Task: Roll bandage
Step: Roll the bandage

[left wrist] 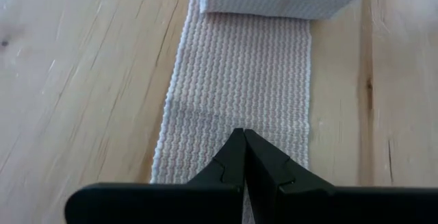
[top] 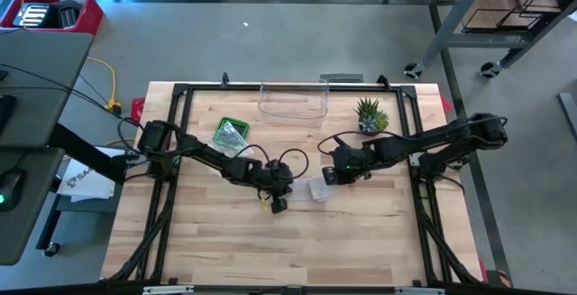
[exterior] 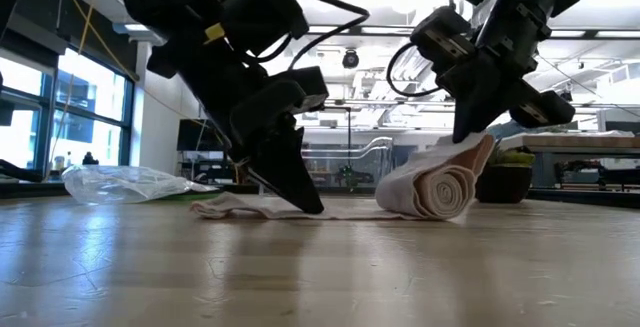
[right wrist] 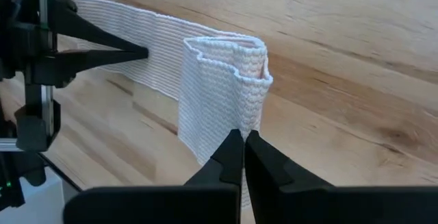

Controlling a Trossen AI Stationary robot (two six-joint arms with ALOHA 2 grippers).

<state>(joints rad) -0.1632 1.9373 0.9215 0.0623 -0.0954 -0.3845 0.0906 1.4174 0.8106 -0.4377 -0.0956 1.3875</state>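
A white woven bandage (top: 315,188) lies mid-table, partly rolled. Its roll (exterior: 440,189) rests on the wood, and a flat tail (left wrist: 236,94) runs out from it toward the left arm. My left gripper (left wrist: 243,140) is shut, with its tips down on that tail. My right gripper (right wrist: 243,140) is shut at the roll's upper side, coming down from above. My left gripper presses its shut fingertips (exterior: 306,203) down on the flat tail (left wrist: 233,118), about midway across its width. The fingers slant down from the table's left and point along the strip. The tail lies flat on the wood under them. My right gripper pinches the roll's outer layers at its upper edge (exterior: 482,149) between its shut fingers, which slant down from above. The roll (right wrist: 222,97) looks loose and flattened. Its lower part rests on the table.
A green tray holding a clear plastic bag (top: 230,135) sits at the back left. A clear container (top: 293,101) stands at the far edge, with a small potted plant (top: 370,115) to its right. Bare wood lies toward the near edge.
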